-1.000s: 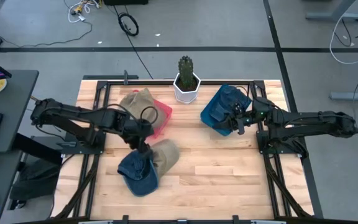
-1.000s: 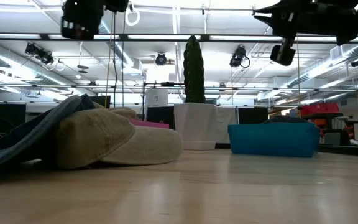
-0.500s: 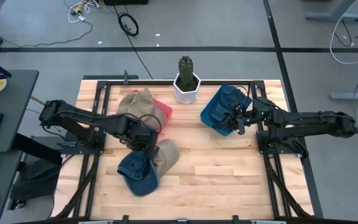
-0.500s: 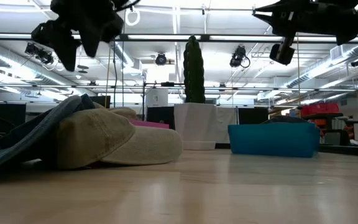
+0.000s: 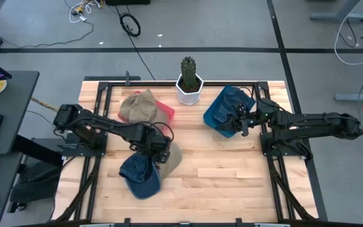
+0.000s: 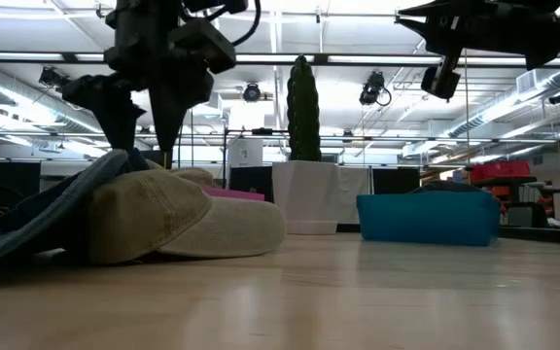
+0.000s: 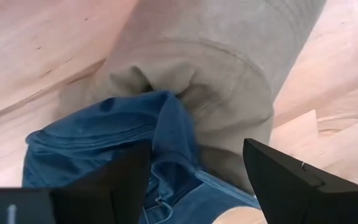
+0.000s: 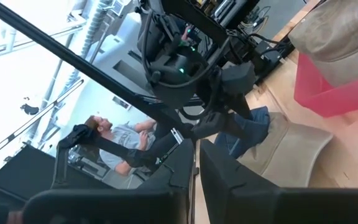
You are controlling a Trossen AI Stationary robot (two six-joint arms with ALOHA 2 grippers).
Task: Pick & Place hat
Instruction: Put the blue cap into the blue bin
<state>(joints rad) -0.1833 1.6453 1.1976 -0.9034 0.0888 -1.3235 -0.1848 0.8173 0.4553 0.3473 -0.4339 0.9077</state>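
Observation:
A blue denim hat (image 5: 140, 176) lies at the table's near left, and its crown laps onto a tan hat (image 5: 172, 157) beside it. Both rest on the wood. My left gripper (image 5: 161, 153) points down over the place where the two hats meet, and it is open. In the left wrist view its fingers stand on either side of the blue hat's (image 7: 123, 137) raised fold, with the tan hat (image 7: 222, 81) beyond. In the low view its fingertips (image 6: 167, 160) hang just above the tan hat (image 6: 163, 219). My right gripper (image 5: 234, 124) waits level and shut by the blue bin.
A cactus in a white pot (image 5: 190, 85) stands at the far middle. A red bin (image 5: 165, 115) left of it carries another tan hat (image 5: 138, 104). A blue bin (image 5: 214, 117) on the right holds a blue hat (image 5: 237, 99). A person (image 8: 104, 134) sits beyond the table.
My left gripper has come down toward the two hats and shifted a little toward the table's right and near edge, rolling about its own axis as it sank. The hats have not moved.

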